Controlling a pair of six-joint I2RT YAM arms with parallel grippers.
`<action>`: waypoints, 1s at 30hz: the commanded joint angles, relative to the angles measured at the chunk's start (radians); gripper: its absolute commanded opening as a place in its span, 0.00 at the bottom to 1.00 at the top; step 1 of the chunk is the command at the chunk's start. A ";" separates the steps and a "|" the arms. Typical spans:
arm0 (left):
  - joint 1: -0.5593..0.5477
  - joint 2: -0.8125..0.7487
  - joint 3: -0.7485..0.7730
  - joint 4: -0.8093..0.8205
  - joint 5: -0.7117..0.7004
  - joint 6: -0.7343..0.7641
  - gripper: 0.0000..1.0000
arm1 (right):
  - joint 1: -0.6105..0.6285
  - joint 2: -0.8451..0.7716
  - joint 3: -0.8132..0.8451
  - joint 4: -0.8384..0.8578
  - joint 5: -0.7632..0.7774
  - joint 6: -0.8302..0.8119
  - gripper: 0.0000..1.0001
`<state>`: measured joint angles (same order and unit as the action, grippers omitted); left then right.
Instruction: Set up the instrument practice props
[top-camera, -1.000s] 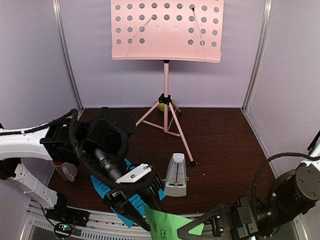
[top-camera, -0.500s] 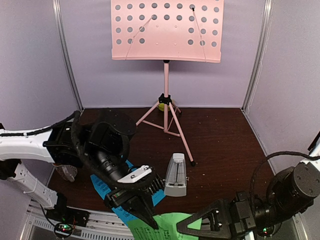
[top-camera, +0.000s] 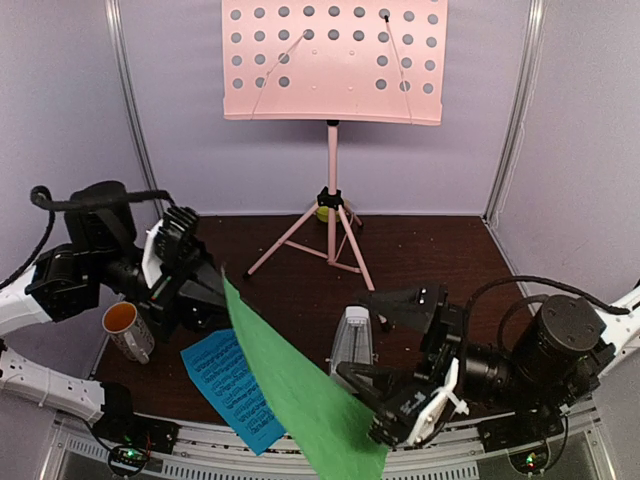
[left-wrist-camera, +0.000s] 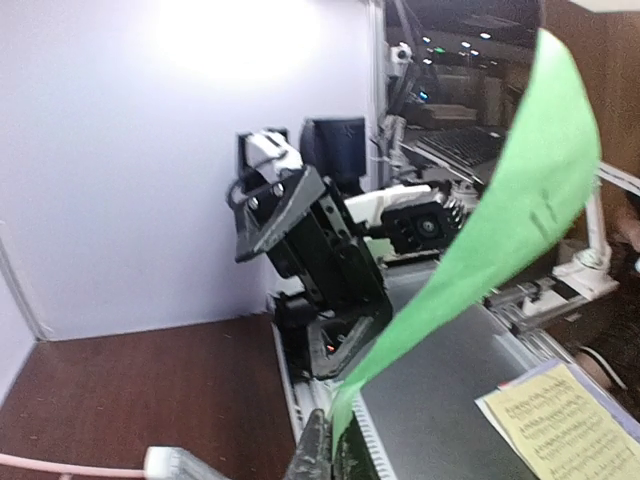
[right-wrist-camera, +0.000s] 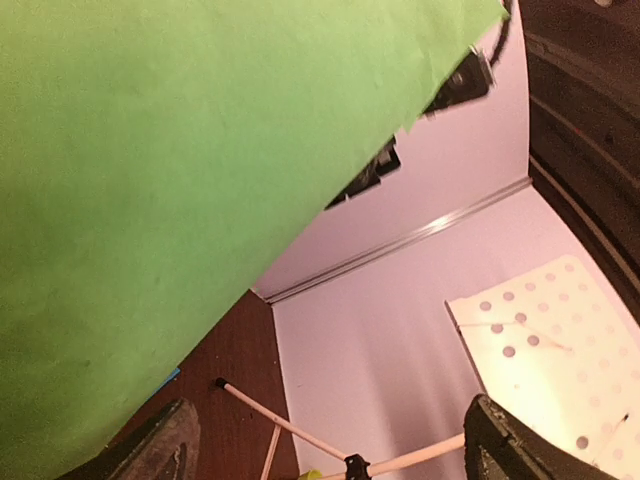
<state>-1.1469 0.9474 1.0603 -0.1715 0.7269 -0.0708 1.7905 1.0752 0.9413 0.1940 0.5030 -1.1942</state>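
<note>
A green sheet (top-camera: 300, 390) hangs off the table on a slant, its upper corner pinched in my left gripper (top-camera: 217, 296), which is shut on it. In the left wrist view the green sheet (left-wrist-camera: 500, 220) rises from the closed gripper (left-wrist-camera: 335, 458). My right gripper (top-camera: 372, 366) stands open beside the sheet's lower end, close to the white-grey metronome (top-camera: 350, 345); its fingers (right-wrist-camera: 150, 450) frame the floor and the tripod legs, with the green sheet (right-wrist-camera: 150, 200) above. A blue sheet (top-camera: 230, 385) lies flat at the front left. The pink music stand (top-camera: 335, 60) stands at the back on its tripod (top-camera: 330, 225).
A white mug (top-camera: 127, 328) with an orange inside sits at the left, under my left arm. A small lime-green bowl (top-camera: 322, 212) hides behind the tripod hub. Lilac walls (top-camera: 560, 200) close in three sides. The metal rail (top-camera: 200, 465) runs along the near edge.
My right gripper opened and let go of the green sheet. The left gripper shut on it and pulled back to the left, lifting the sheet. The right arm swung back beside the metronome.
</note>
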 joint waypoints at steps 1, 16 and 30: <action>0.046 -0.027 0.019 0.055 -0.230 -0.035 0.00 | -0.080 -0.076 -0.005 0.018 0.073 0.483 0.93; 0.224 0.186 0.266 -0.145 -0.231 -0.323 0.00 | -0.186 -0.215 -0.139 -0.131 0.011 1.012 1.00; 0.266 0.197 0.308 -0.172 -0.202 -0.473 0.00 | -0.132 -0.161 -0.152 -0.045 0.034 0.824 1.00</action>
<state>-0.8894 1.1530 1.3506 -0.3771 0.4911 -0.4843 1.6455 0.8890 0.7593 0.0929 0.5056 -0.2970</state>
